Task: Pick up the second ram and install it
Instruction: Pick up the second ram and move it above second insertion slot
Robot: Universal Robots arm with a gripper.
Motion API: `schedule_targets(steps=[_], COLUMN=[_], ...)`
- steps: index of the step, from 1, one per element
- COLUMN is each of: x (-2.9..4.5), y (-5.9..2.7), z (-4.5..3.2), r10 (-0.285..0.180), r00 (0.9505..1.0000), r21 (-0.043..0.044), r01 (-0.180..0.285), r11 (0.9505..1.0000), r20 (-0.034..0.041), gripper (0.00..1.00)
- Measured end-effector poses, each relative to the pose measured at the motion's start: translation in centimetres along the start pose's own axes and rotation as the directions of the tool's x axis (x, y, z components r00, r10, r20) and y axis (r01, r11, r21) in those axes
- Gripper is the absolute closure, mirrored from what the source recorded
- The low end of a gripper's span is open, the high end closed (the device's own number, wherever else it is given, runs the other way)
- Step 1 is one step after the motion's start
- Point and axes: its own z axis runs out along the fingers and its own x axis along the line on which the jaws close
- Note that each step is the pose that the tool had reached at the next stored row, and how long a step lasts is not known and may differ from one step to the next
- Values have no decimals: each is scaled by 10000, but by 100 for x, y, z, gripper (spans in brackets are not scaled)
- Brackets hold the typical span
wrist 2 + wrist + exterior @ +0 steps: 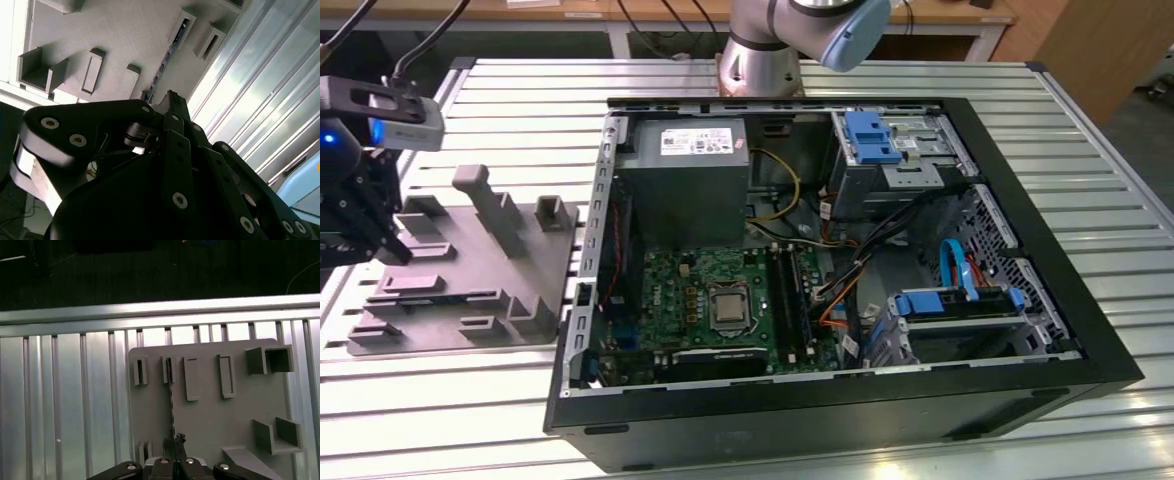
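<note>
Grey fixture tray (467, 270) with upright blocks on slatted metal table (1067, 130), just beside open black computer case (827, 410). Inside case: green motherboard (687, 280), grey power supply (683, 190) adjoining, blue drive brackets (870, 137).

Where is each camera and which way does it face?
Exterior view: high off the arm, looking down on open black computer case, grey plastic fixture tray, gripper.
First wrist view: on the wrist, looking past the gripper onto the tray.
Second wrist view: behind the gripper linkage, facing the tray.
Both wrist views share the thin dark second ram, gripper shut on nothing.
</note>
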Motion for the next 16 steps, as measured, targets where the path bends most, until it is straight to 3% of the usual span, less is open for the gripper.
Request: schedule_targets(steps=[6, 16], x=[3, 6], y=[-4, -11], z=[100, 259], r10=[-650, -887], r00=[9979, 9960], r21=[-17, -22], r01=[650, 887], r11=[9979, 9961], r20=[-28, -37], gripper=[90, 90])
